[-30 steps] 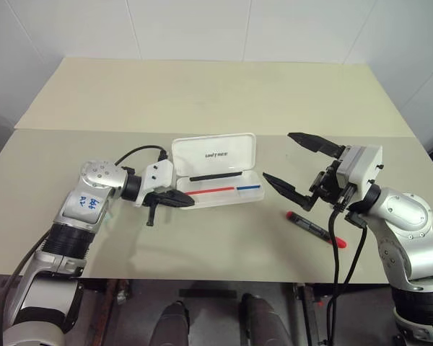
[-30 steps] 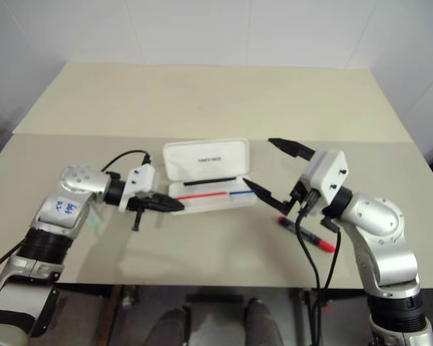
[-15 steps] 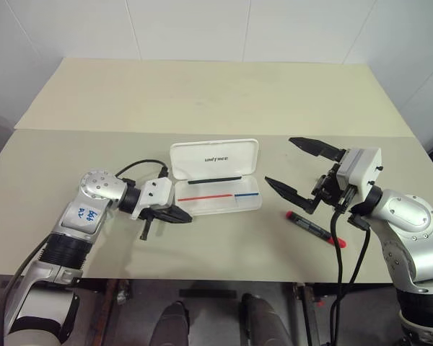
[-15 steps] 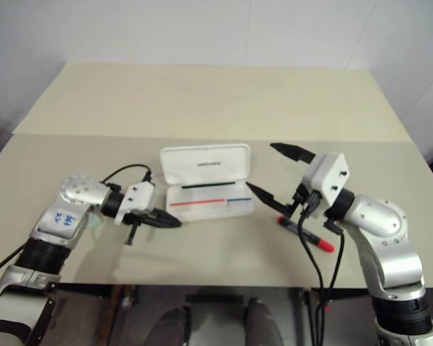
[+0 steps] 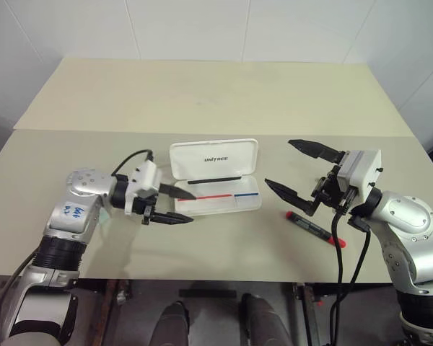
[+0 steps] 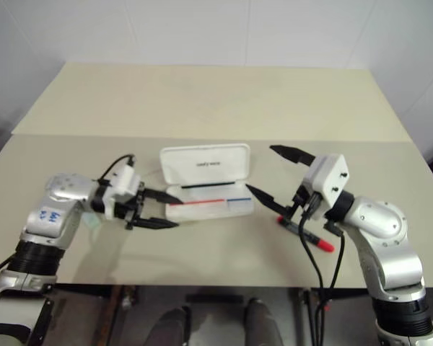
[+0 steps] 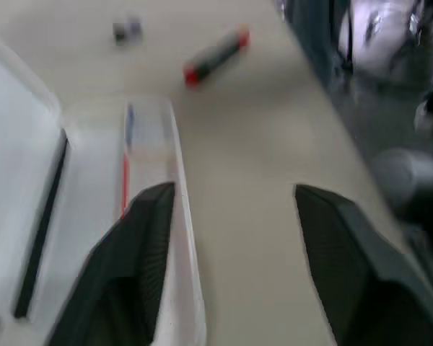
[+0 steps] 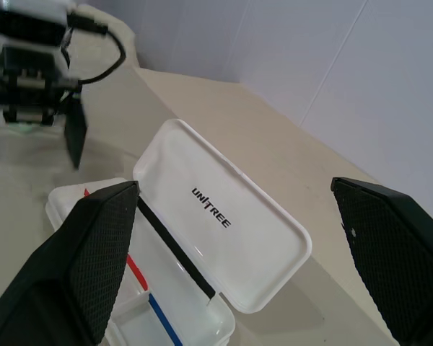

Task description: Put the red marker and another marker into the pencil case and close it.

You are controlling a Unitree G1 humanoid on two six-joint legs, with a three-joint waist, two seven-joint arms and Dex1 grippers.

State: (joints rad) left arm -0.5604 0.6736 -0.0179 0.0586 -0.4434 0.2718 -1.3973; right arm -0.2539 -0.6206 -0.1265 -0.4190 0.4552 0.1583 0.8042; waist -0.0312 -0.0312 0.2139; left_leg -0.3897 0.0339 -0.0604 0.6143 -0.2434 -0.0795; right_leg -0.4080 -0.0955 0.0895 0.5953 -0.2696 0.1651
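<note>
Pencil case (image 5: 215, 175) lies open mid-table, seemingly empty (stripes aside). Red marker (image 5: 314, 228) lies below the wide-open, empty right gripper (image 5: 297, 171); left gripper (image 5: 180, 205), also parted, holds nothing. Next: grasp it.

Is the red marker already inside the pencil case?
No. The red marker lies on the table beside the open pencil case, below the right gripper.

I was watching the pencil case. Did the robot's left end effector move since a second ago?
Yes. The left end effector has rolled its wrist by the near-left corner of the pencil case, and its fingers, overlapping in view before, now show apart.
</note>
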